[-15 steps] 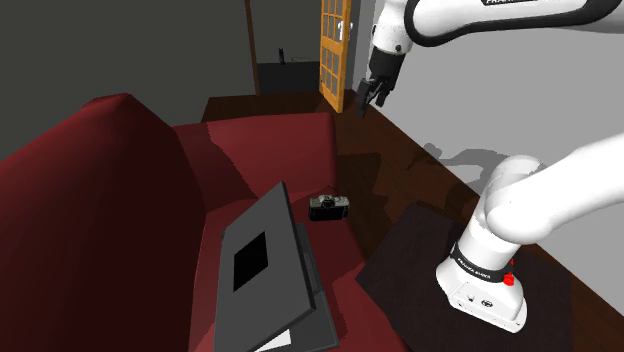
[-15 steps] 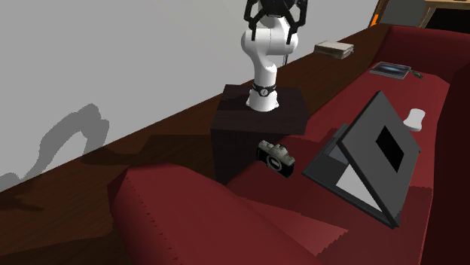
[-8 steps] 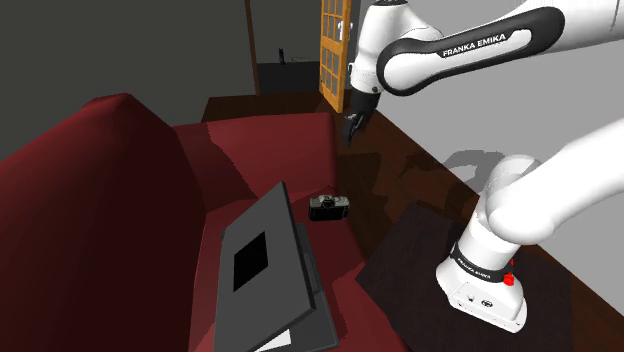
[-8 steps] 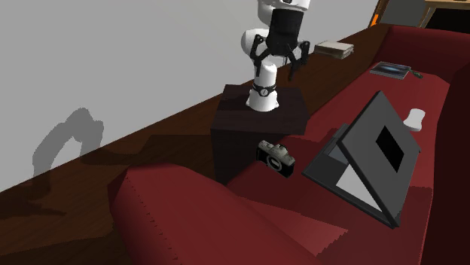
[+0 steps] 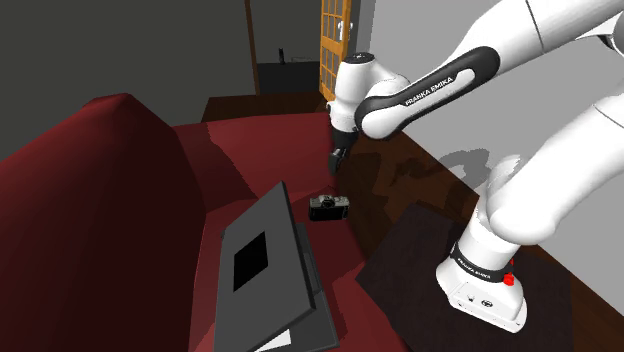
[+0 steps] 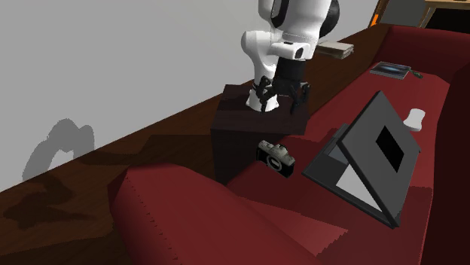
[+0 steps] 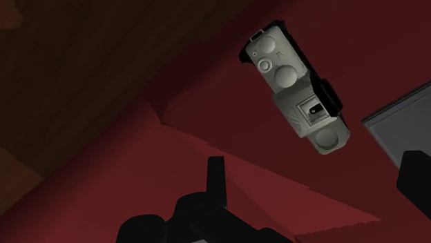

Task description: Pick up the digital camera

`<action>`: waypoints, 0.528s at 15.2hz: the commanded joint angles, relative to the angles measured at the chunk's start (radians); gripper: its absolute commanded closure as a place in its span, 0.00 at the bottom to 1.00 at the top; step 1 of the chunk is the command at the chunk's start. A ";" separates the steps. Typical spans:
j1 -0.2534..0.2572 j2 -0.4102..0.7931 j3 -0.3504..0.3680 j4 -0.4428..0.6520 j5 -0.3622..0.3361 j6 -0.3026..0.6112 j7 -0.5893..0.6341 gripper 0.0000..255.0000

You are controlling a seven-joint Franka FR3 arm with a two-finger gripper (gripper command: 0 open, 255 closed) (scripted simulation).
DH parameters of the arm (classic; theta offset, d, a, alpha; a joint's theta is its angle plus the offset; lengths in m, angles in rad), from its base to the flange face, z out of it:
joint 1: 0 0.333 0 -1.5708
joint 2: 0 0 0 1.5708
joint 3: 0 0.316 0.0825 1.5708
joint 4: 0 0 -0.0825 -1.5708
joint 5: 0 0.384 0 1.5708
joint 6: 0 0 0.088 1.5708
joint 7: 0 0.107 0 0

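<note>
Digital camera, small, black-and-silver (image 5: 328, 207): set on the dark red sofa seat (image 5: 270, 150), at 6 o'clock from the all-black pincer (image 5: 334, 165) in the shoulder view.
Pincer: fingers spread, nothing gripped.
Risk: camera may be shoved off the seat edge by a misaligned finger.

Sofa: dark red sofa (image 5: 110, 170), from 7 to 11 o'clock in the shoulder view, seat running toward 12.
Walls: light grey wall (image 5: 450, 80) at 2 o'clock; dim wall (image 5: 130, 50) at 11.
Floor: dark wood floor (image 5: 415, 175), a strip between sofa and light wall.
Door: orange paned door (image 5: 333, 40) at 12 o'clock.
Cabinet: low dark cabinet (image 5: 285, 78) just beside the door.
Light: soft shadow (image 6: 56, 147) on the wall, 9 o'clock in the second exterior view.
</note>
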 commanded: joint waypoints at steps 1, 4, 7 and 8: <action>0.000 0.060 0.009 -0.008 -0.026 0.060 -0.001 0.00; -0.006 0.170 0.027 -0.009 -0.081 0.153 0.016 0.00; -0.015 0.287 0.043 0.003 -0.161 0.239 0.053 0.00; -0.018 0.328 0.046 0.010 -0.195 0.265 0.070 0.00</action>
